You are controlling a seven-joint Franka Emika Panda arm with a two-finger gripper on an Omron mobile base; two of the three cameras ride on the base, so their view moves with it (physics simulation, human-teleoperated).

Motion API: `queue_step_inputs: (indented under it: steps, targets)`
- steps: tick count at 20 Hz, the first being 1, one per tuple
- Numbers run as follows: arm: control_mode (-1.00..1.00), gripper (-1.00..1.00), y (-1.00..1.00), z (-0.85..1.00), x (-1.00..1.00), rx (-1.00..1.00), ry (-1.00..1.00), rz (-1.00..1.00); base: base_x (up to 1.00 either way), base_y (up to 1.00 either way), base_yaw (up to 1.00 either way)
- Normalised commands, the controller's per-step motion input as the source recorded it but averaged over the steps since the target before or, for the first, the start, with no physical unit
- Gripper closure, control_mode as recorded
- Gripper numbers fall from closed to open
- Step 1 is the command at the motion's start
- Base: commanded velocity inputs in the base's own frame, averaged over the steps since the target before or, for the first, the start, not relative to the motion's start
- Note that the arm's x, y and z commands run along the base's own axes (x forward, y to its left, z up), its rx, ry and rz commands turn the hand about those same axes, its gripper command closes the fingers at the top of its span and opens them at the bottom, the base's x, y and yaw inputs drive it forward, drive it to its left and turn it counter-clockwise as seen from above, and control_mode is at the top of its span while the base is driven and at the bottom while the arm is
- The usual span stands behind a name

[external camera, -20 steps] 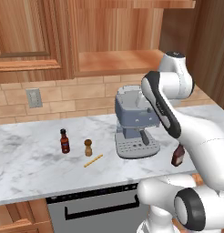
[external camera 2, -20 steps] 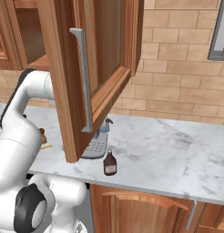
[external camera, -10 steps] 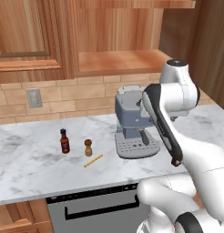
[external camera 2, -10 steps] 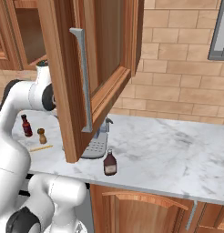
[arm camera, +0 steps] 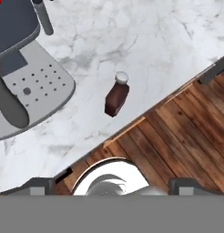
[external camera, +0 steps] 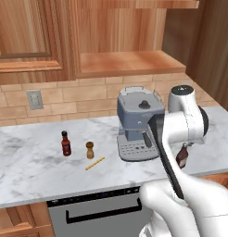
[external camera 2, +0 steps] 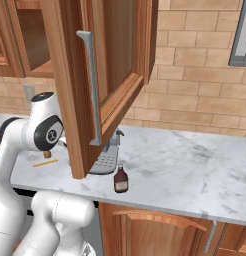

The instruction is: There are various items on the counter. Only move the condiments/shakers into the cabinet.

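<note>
Marble worktop [external camera: 28, 171], long and white-grey on a wooden base, carries all the items, and none of them stands in the open light-wood wall cabinet [external camera: 127, 62] with its flat shelf floor above the brick backsplash. Near the counter's front edge, just right of the grey espresso machine [external camera: 136, 125], the dark brown glass bottle [external camera 2: 121, 180] stands upright on the marble; in the left base view it is partly hidden behind the white arm. The hand view looks down on this bottle [arm camera: 116, 95] from above, with the machine's perforated drip tray to one side and the wooden floor beyond the counter edge. The gripper [arm camera: 111, 184] hangs well clear of the bottle, its two dark fingertips [arm camera: 38, 185] set far apart at the bottom of that view, released and holding nothing. Well to the left of the machine, the small black-capped red-labelled sauce bottle [external camera: 66, 144] and the short tan wooden pepper shaker [external camera: 90, 150] stand upright near each other, apart, with the thin yellow stick [external camera: 94, 163] lying flat just in front of the shaker. In the right base view, an open panelled wooden cabinet door [external camera 2: 102, 80] with a grey handle hangs in front of the machine.
</note>
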Motion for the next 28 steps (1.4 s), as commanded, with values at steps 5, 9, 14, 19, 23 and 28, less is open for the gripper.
queue_step_inputs:
  steps: [5, 9, 14, 19, 23, 28]
  targets:
    - [-1.00, -1.00, -0.16, -0.09, 0.21, 0.00, 0.00, -0.20, 0.00, 0.00, 0.00]
    - [-1.00, -1.00, 0.00, -0.10, 0.27, -0.01, 0.00, 0.00, 0.00, 0.00, 0.00]
    - [-1.00, -1.00, -0.01, -0.19, 0.35, 0.00, 0.00, 0.00, 0.00, 0.00, 0.00]
    - [-1.00, -1.00, -0.21, -0.25, 0.12, -0.01, 0.00, 0.00, 0.00, 0.00, 0.00]
    - [-1.00, -1.00, -0.27, -0.28, 0.00, 0.00, 0.00, 0.00, 0.00, 0.00, 0.00]
    - [-1.00, -1.00, -0.24, -0.22, 0.00, 0.00, 0.00, 0.00, 0.00, 0.00, 0.00]
